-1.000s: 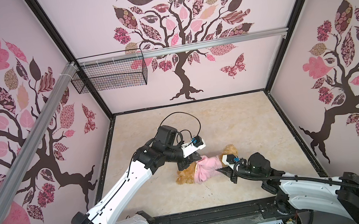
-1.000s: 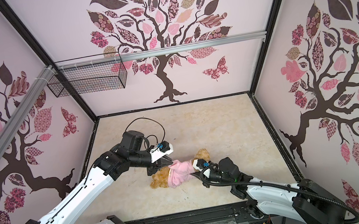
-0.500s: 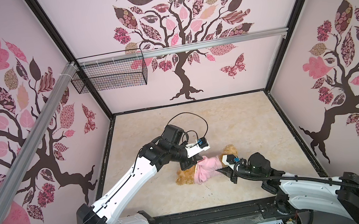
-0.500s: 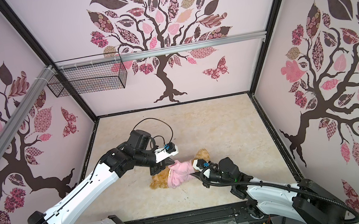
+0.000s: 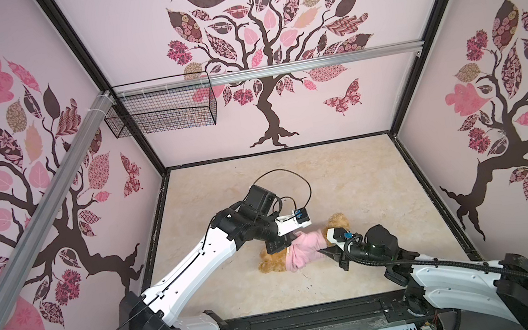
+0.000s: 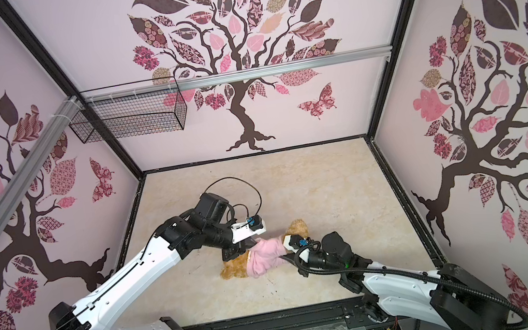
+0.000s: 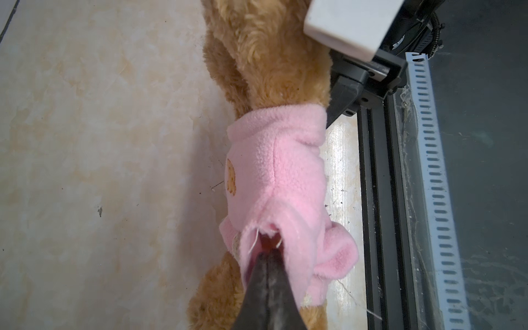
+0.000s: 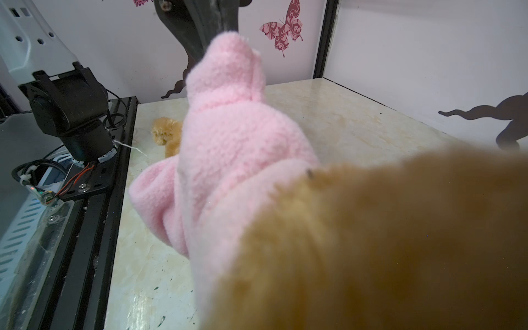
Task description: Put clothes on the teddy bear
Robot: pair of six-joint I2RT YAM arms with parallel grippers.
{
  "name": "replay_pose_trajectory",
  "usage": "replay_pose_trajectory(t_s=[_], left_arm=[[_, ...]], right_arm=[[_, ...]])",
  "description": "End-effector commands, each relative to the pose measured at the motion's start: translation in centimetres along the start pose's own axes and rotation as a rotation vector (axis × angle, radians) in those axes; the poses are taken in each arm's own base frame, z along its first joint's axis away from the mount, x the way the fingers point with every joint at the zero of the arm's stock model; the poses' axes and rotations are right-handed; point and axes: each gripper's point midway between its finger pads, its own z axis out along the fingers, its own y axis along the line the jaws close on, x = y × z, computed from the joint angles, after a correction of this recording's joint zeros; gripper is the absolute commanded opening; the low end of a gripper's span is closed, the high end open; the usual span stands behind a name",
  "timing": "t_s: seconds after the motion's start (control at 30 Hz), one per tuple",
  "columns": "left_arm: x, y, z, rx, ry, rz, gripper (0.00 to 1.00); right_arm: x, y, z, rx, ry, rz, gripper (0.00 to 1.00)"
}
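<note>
The teddy bear [image 5: 337, 221] lies on the marbled table [image 5: 328, 170], near the front edge and about midway across. In both top views its head points toward the left arm and its legs toward the right. The pink shirt [image 5: 304, 249] covers its torso, and golden fur shows at both ends.

The left gripper [image 7: 268, 253] is clenched on the shirt's sleeve near the head end. In the left wrist view its dark fingers [image 7: 257, 285] meet with fleece pinched between them (an orange emblem [image 7: 231, 178] shows on the fabric beside the pinch). In the right wrist view that corner of the shirt is drawn up into a peak.

The right gripper [image 5: 329, 252] sits at the bear's leg end, and one black finger [image 7: 341, 97] touches the hem edge. Blurred fur fills most of the right wrist view, so I cannot tell whether this gripper is closed on the bear or only resting against it.
</note>
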Motion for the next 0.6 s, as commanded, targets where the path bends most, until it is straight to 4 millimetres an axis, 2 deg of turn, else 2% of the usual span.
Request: replay_pose_trajectory(t_s=[0.0, 0.4, 0.57], left_arm=[[-1.5, -0.9, -1.2, 0.024, -0.049, 0.048, 0.00], [-2.3, -0.9, -0.2, 0.040, -0.061, 0.072, 0.05], [-1.8, 0.2, 0.8, 0.014, -0.014, 0.060, 0.09]], right_arm=[[-2.3, -0.1, -0.1, 0.004, -0.081, -0.032, 0.13], [-2.2, 0.0, 0.0, -0.004, -0.075, -0.026, 0.14], [-2.2, 0.1, 0.0, -0.013, -0.078, -0.026, 0.14]])
